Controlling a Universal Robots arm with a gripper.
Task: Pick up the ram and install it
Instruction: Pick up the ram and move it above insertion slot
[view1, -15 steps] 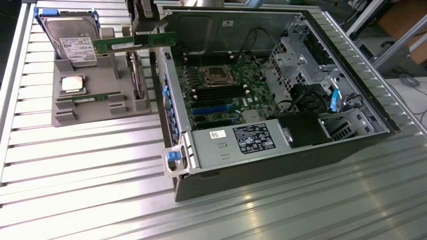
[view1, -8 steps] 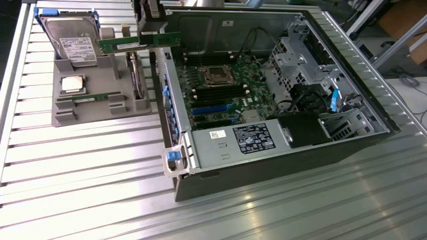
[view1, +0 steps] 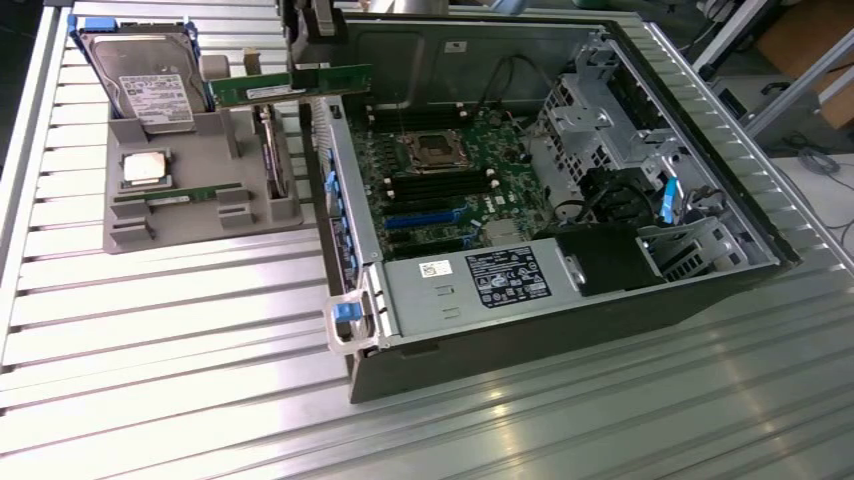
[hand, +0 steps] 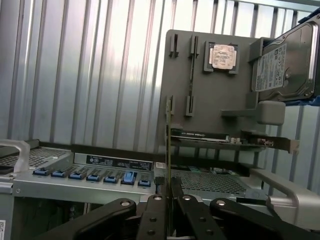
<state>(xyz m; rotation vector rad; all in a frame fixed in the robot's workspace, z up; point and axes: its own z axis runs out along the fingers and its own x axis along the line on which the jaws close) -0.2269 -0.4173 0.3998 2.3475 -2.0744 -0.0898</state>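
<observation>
My gripper (view1: 315, 62) hangs at the back of the exterior view, shut on the ram (view1: 291, 87). That ram is a long green stick held level in the air, above the gap between the grey holder (view1: 200, 225) and the open computer case (view1: 400, 300). In the wrist view the held ram (hand: 168, 145) shows edge-on as a thin upright strip between the black fingers (hand: 154, 212). A second stick of the same kind (view1: 180, 197) lies in a slot of the grey holder.
The case's motherboard (view1: 441, 170) has dark memory slots (view1: 430, 187) beside the CPU socket, with a power supply (view1: 494, 280) in front. The holder also carries a hard drive (view1: 154, 85), a silver CPU chip (view1: 144, 168) and an upright card (view1: 274, 160).
</observation>
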